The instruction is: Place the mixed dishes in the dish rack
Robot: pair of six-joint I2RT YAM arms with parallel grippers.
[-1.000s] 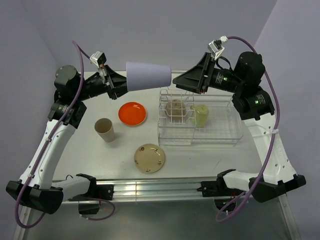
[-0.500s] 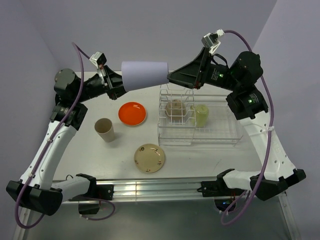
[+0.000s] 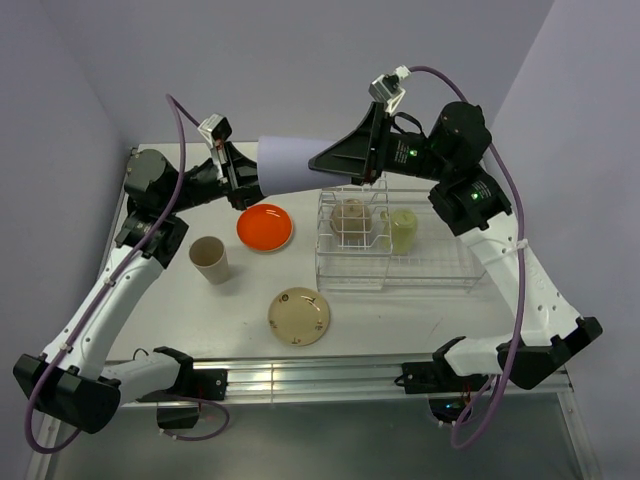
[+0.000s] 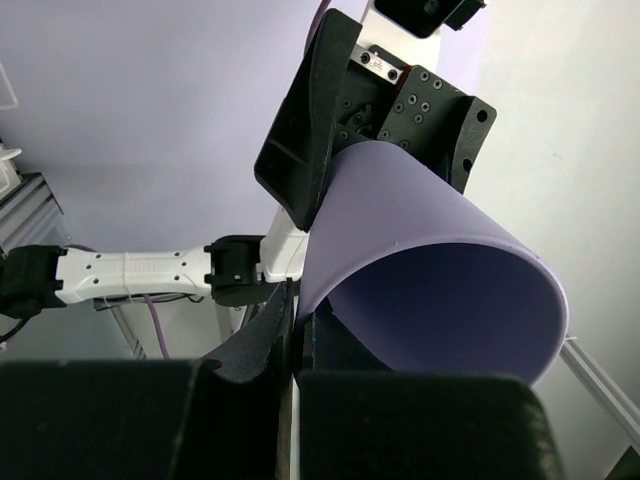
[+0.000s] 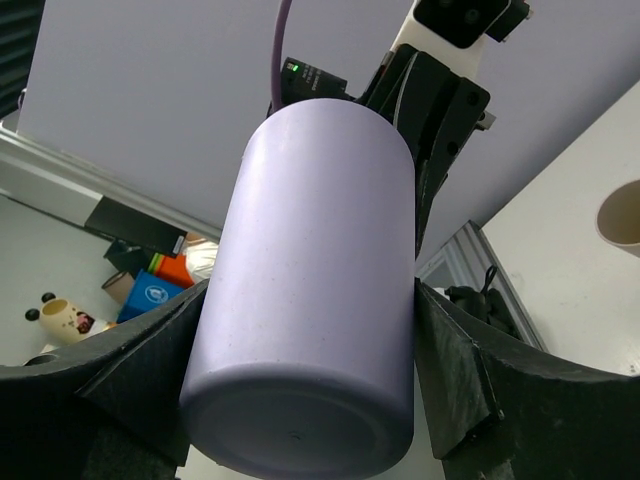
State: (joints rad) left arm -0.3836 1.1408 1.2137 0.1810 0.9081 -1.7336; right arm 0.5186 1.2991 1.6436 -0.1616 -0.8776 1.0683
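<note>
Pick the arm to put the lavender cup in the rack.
Right. The right gripper flanks the lavender cup, and the dish rack sits nearest that arm; the left gripper only pinches the rim.

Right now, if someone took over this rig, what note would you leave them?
Left gripper: shut on the rim of the lavender cup, held sideways in the air.
Right gripper: fingers straddle the cup's base end; whether it is gripping is unclear.
Done: bowl and green cup are in the rack.
Left: rack the lavender cup, then the tan cup, orange plate and saucer, all on the table outside the rack.
</note>
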